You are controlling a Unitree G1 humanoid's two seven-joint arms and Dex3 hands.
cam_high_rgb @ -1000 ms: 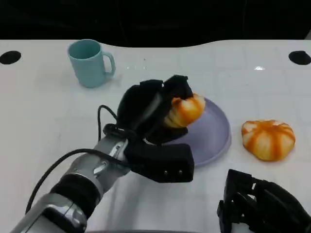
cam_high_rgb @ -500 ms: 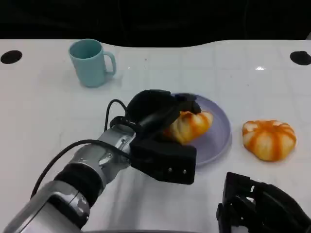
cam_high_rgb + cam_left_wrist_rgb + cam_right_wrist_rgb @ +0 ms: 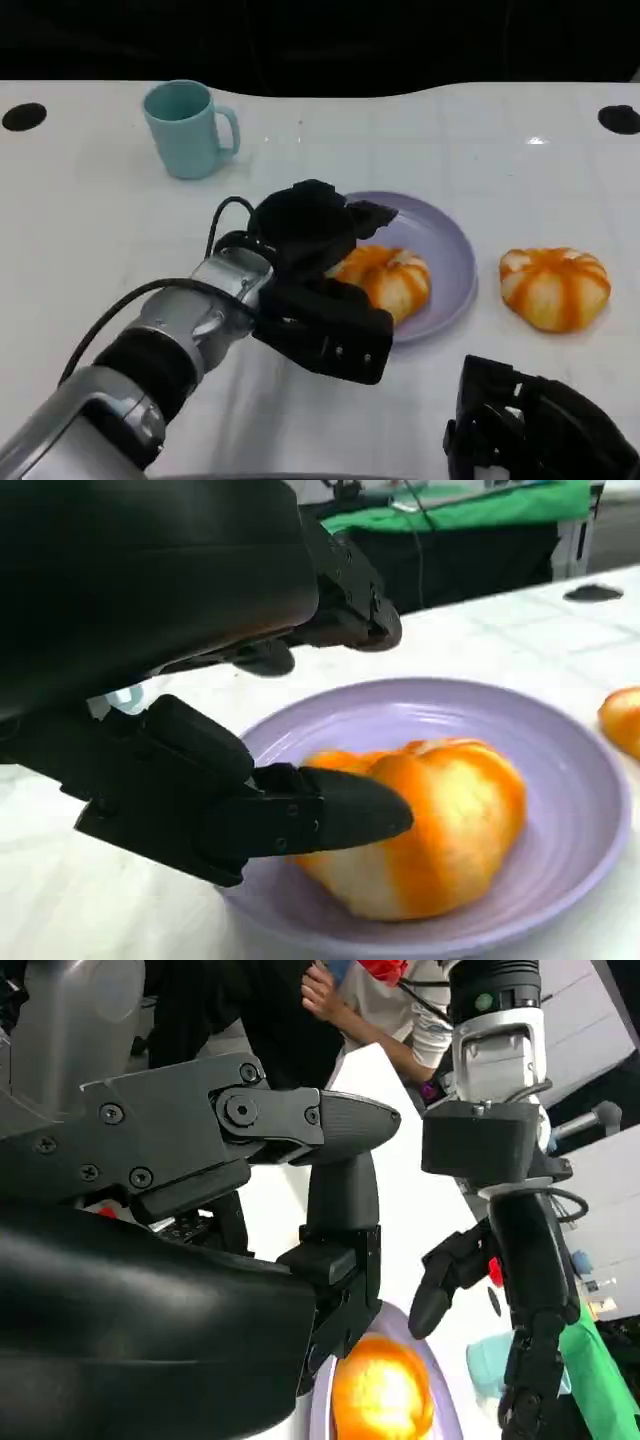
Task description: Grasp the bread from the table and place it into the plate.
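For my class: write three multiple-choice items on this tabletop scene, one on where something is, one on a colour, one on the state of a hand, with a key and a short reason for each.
1. Where does the bread by the left hand lie?
A. in the plate
B. inside the mug
C. on the bare table beside the mug

2. What colour is the mug?
A. red
B. light teal
C. black

3. How are the left hand's fingers?
A. closed round the mug's handle
B. spread apart at the bread
C. flat on the table beside the second bread

Key: 1 A, the bread rests in the purple plate. 2 B, the mug is light teal. 3 B, the left hand has its fingers parted, one beside the bread and the others above it.
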